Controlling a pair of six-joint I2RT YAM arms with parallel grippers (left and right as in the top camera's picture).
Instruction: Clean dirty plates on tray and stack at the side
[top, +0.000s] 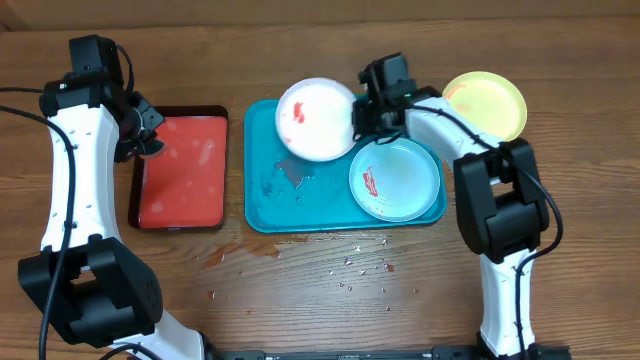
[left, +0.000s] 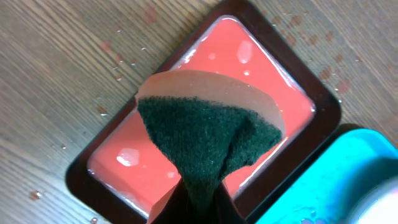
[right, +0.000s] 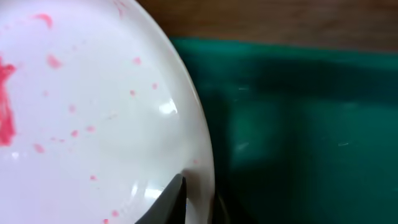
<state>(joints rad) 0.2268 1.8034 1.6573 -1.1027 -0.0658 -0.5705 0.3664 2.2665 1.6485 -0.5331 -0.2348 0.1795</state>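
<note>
The white plate (top: 316, 118) with red smears is tilted over the back of the teal tray (top: 268, 205). My right gripper (top: 358, 122) is shut on its right rim; in the right wrist view the plate (right: 87, 106) fills the left side, with one finger (right: 177, 199) on its face. The light-blue rimmed plate (top: 396, 178) with a red smear lies in the tray's right part. The yellow-green rimmed plate (top: 486, 104) lies on the table right of the tray. My left gripper (top: 140, 135) is shut on a green-and-tan sponge (left: 208, 134) above the red tray (left: 286, 106).
The red tray with dark rim (top: 183, 170) sits left of the teal tray and holds liquid. Water and smears lie on the teal tray's floor (top: 290, 180). Droplets (top: 350, 265) dot the table in front of the tray.
</note>
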